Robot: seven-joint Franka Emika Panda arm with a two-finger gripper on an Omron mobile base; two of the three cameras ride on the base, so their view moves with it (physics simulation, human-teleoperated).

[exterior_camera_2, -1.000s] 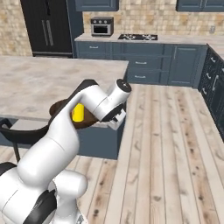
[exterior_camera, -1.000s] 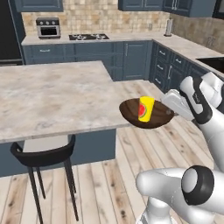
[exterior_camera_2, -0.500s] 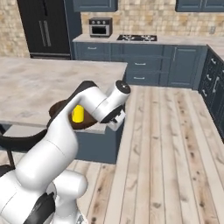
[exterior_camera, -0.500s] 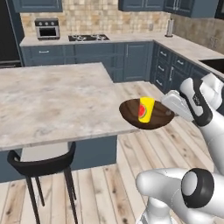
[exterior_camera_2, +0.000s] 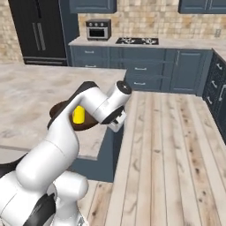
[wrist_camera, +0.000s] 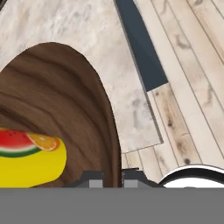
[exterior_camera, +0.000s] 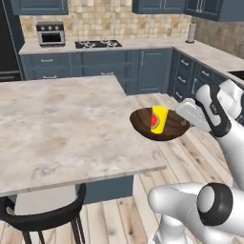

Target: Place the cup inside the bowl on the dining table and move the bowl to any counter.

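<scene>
Off the near corner of the marble-topped dining table (exterior_camera: pixel 66 128), over the plank floor (exterior_camera_2: pixel 176 145): one dark brown wooden bowl (exterior_camera: pixel 143 125), carried clear of the tabletop, its near rim pinched in the end effector (exterior_camera: pixel 183 119), whose fingers stand narrow on the rim. Contents: one yellow cup (exterior_camera: pixel 159 119) with a watermelon-and-orange print, upright inside the bowl, seen also in the hand view (wrist_camera: pixel 30 162) against the wood grain (wrist_camera: pixel 65 96). Status, first part of the task: done, cup is in bowl. Status, second part: under way, judged about midway; bowl is lifted but not yet set down. Remaining: carry to the speckled counter (exterior_camera: pixel 143 45) beside the gas hob (exterior_camera: pixel 98 44), lower, release. Black stool (exterior_camera: pixel 43 217) at the table's near side, not involved.
</scene>
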